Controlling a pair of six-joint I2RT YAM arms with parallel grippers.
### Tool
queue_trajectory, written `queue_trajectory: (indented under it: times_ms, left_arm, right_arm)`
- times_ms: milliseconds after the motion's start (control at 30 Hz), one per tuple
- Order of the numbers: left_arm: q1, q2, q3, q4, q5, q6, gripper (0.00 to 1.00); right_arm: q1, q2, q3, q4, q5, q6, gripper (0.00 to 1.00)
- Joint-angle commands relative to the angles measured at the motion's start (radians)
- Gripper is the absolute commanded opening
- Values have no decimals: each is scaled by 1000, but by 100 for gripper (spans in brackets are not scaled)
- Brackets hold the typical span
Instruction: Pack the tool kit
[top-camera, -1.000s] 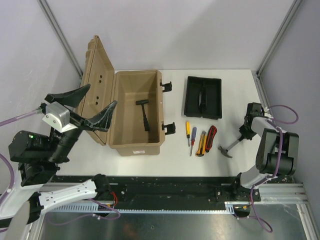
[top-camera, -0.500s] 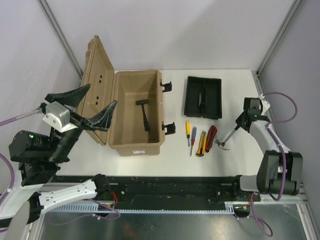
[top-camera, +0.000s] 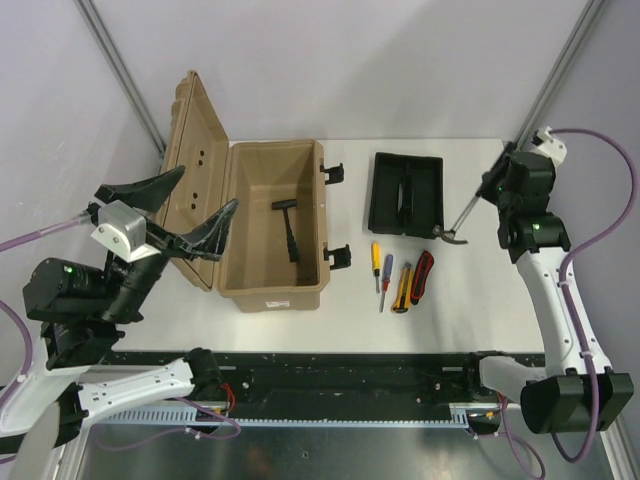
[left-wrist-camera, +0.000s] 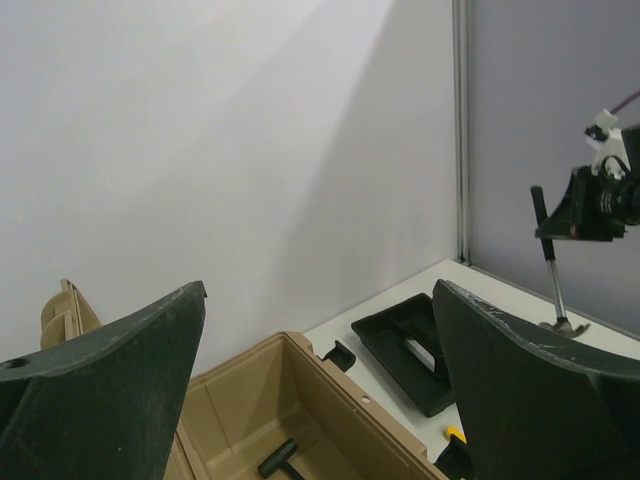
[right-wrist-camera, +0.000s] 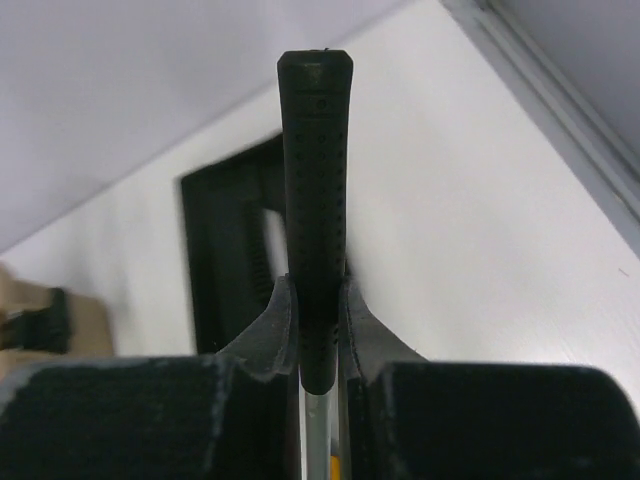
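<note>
White tabletop (top-camera: 470, 300) bears the open tan case (top-camera: 270, 293); right of it the right gripper (right-wrist-camera: 318, 320) clamps a hammer (top-camera: 453, 236), left of it the left gripper (top-camera: 206, 190) gapes wide.

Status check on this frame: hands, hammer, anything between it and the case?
Left hand open, raised left of the case. Right hand shut on hammer, hanging head-down. Case open, other hammer inside. Black tray lies between.
</note>
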Motion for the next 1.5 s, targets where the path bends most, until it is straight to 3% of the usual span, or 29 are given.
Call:
queue_trajectory:
  times_ms: [0,367,733,1067,1467]
  left_arm:
    - [-4,8,5,35,12,19,99]
    - [-4,-2,21,40,20,27,99]
    - [-4,5,32,41,19,40,99]
    - [-4,-9,17,41,17,35,99]
    - [-4,-44,-7,40,7,24,99]
  right_arm:
    - [134,7,177,36,-14,-12,0]
    - [555,327,562,123,97,-44,0]
    - [852,827,940,82,140,-28,0]
    - [929,1241,1255,-87,140,104,0]
    - [944,1401,1251,-118,145,177,3]
